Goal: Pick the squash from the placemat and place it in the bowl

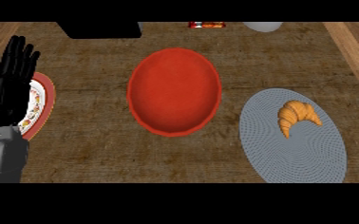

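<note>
We see the squash point(299, 116) on the grey placemat point(294, 156), right side — red bowl point(174, 91) at centre holds nothing. Left hand point(17, 78) rests at left edge, fingers straight and apart, over a plate point(43, 105).

A kitchen surface laid out for a meal

The surface point(91, 156) is brown wood with a clear grain, like a home kitchen counter. On it stand a large red bowl point(174, 91) in the middle, a grey round placemat point(294, 152) at the right with a golden croissant-shaped food item point(298, 116) on it, and a patterned plate point(38, 105) with a red rim at the left edge. At the far edge a white rounded vessel point(263, 26), a small red packet point(207, 24) and a black object point(98, 29) are partly visible.
</note>
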`<action>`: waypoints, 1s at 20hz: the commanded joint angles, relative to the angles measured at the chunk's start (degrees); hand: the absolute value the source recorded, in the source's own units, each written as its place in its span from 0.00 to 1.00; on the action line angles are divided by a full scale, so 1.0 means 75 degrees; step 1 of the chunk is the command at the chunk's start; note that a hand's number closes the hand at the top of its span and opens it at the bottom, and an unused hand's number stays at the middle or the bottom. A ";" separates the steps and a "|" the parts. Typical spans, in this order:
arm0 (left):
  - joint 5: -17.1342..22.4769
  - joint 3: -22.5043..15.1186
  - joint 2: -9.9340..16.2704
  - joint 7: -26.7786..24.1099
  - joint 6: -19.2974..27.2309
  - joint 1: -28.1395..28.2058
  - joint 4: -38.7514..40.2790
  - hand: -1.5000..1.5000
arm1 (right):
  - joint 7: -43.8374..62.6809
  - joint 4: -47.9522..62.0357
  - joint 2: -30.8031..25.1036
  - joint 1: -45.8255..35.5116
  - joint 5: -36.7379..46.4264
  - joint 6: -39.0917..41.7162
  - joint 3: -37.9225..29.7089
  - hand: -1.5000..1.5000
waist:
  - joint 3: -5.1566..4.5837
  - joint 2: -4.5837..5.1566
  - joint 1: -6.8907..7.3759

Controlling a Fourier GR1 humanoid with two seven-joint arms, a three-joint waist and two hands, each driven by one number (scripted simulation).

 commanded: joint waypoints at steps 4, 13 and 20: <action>-0.0170 -0.0188 -0.0213 0.0010 0.0172 -0.0031 -0.0162 0.50 | 0.2778 -0.1632 0.0569 -0.1047 -0.2392 0.1400 -0.0202 1.00 | 0.0003 0.0000 0.0026; -0.0051 -0.0076 -0.0067 -0.0157 -0.0138 -0.0498 0.0591 0.50 | 0.5815 -0.0738 0.1475 -0.4022 -0.2319 0.0548 0.2346 1.00 | 0.0002 0.0078 0.0226; 0.0109 0.0123 0.0136 0.0080 -0.0266 -0.0237 0.0051 0.50 | 0.6763 -0.0409 0.3011 -0.4589 -0.1307 -0.0037 0.4096 1.00 | 0.0011 0.0056 0.0204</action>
